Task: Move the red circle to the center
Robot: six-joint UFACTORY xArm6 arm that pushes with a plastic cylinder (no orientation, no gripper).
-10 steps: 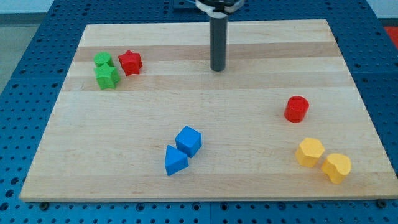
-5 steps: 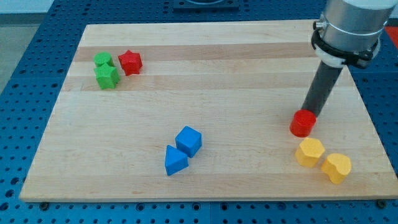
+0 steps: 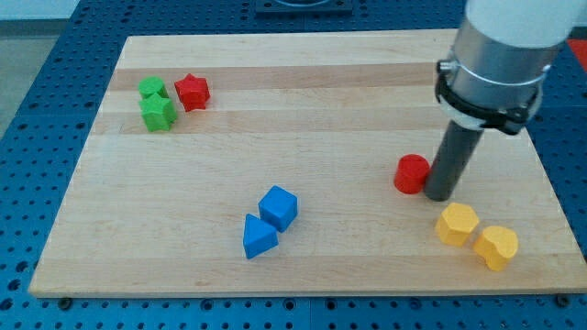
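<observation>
The red circle [image 3: 412,173], a short red cylinder, sits on the wooden board [image 3: 303,229] right of its middle. My tip [image 3: 437,195] stands on the board touching the red circle's right side. The rod rises from there toward the view's top right.
Two yellow blocks [image 3: 456,224] [image 3: 496,247] lie just below my tip at the lower right. A blue cube [image 3: 278,207] and a blue triangular block [image 3: 258,236] sit at the lower middle. Two green blocks [image 3: 152,89] [image 3: 158,113] and a red star-like block [image 3: 192,91] sit at the upper left.
My tip came from the top middle to the right, went round to the red circle's right side, and has pushed the circle leftward.
</observation>
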